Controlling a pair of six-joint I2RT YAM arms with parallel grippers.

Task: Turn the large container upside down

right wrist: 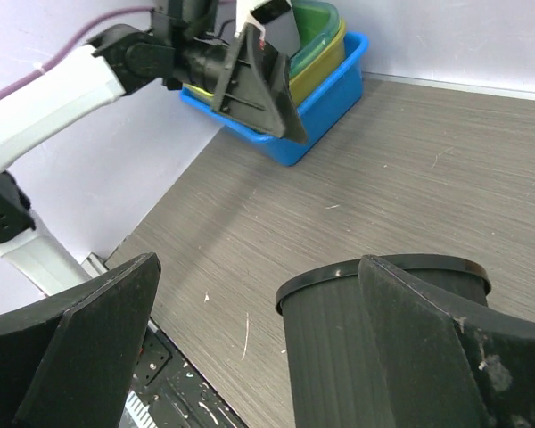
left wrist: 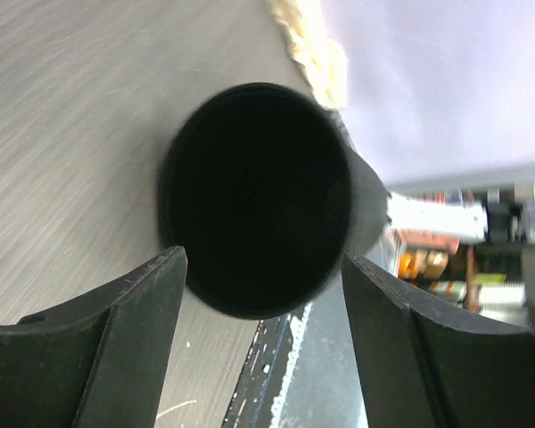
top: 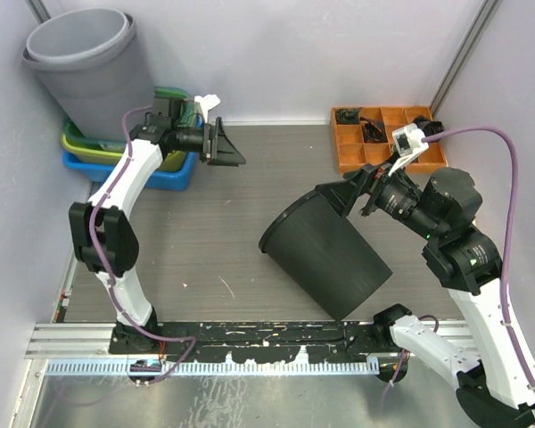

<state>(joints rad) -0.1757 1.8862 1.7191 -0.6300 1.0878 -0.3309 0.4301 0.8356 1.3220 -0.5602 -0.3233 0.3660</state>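
Plastic is looking thin, light and fairly stiff on the large container [top: 325,254], which is lying tilted on its side in the middle of the counter [top: 205,241], mouth facing the left arm. Its broad wall is probably giving a slippery hold, so I am judging the lipped rim [right wrist: 383,266] the best place to pinch. The right pincer [top: 349,196] is gaping wide beside its upper side, holding nothing. The left pincer [top: 232,147] is hanging open and empty, well apart.

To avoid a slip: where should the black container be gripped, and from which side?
Probably the rim of the black container, fingers astride its wall, coming from the side of the left gripper: the mouth faces that way, and the body looks too wide to span.
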